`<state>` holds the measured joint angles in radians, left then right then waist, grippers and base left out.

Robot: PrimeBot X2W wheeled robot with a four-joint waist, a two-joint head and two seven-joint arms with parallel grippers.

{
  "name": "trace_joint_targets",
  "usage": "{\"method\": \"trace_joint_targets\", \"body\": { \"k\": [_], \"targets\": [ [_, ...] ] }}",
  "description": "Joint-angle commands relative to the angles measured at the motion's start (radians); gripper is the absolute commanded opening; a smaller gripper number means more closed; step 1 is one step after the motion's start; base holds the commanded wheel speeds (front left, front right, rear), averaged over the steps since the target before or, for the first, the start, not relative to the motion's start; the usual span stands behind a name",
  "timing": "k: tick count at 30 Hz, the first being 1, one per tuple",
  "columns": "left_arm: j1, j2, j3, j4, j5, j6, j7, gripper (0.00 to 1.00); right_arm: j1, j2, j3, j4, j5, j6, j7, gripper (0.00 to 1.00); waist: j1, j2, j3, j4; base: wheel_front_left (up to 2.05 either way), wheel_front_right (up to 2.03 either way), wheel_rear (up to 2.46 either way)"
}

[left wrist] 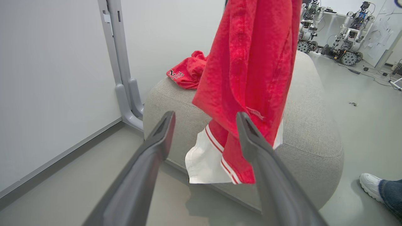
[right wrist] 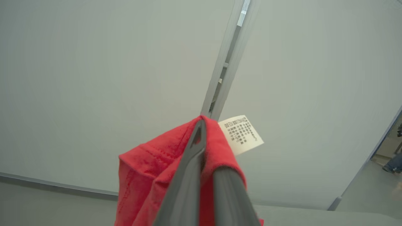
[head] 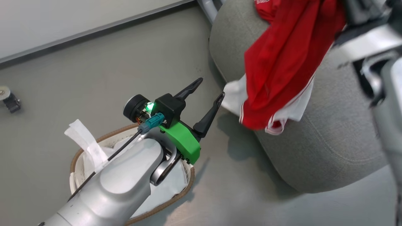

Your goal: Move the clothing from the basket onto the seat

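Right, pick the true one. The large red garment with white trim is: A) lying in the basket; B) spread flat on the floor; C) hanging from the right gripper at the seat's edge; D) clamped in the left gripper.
C: the right gripper is shut on the red garment, which dangles at the edge of the grey seat.
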<state>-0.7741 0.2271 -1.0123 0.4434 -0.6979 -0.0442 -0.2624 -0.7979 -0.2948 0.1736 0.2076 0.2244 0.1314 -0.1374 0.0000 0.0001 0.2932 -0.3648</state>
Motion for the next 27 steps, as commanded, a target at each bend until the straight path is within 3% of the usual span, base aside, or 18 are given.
{"method": "trace_joint_targets", "body": {
  "k": [1, 12, 20, 27],
  "targets": [
    [-0.016, 0.009, 0.000, -0.009, 0.008, 0.005, -0.003, 1.00, -0.067, -0.032, -0.012, 0.012, 0.004, -0.001, 0.014, 0.00, 0.0000, -0.0001, 0.043, 0.046, 0.00, 0.00, 0.00],
    [-0.042, 0.024, 0.004, -0.063, 0.043, 0.027, -0.003, 1.00, -0.527, -0.301, -0.086, 0.142, 0.010, -0.001, 0.171, 0.00, 0.0000, -0.0001, 0.182, 0.197, 0.00, 0.00, 0.00],
    [-0.073, 0.030, 0.019, -0.101, 0.069, 0.038, -0.003, 1.00, -0.693, -0.461, -0.144, 0.262, -0.052, -0.001, 0.232, 0.00, 0.0000, -0.0001, 0.291, 0.263, 0.00, 0.00, 0.00],
    [-0.097, 0.026, 0.015, -0.108, 0.092, 0.036, -0.003, 1.00, -0.624, -0.478, -0.274, 0.430, -0.092, -0.001, 0.196, 0.00, 0.0000, -0.0001, 0.363, 0.288, 0.00, 0.00, 0.00]
  ]
}}
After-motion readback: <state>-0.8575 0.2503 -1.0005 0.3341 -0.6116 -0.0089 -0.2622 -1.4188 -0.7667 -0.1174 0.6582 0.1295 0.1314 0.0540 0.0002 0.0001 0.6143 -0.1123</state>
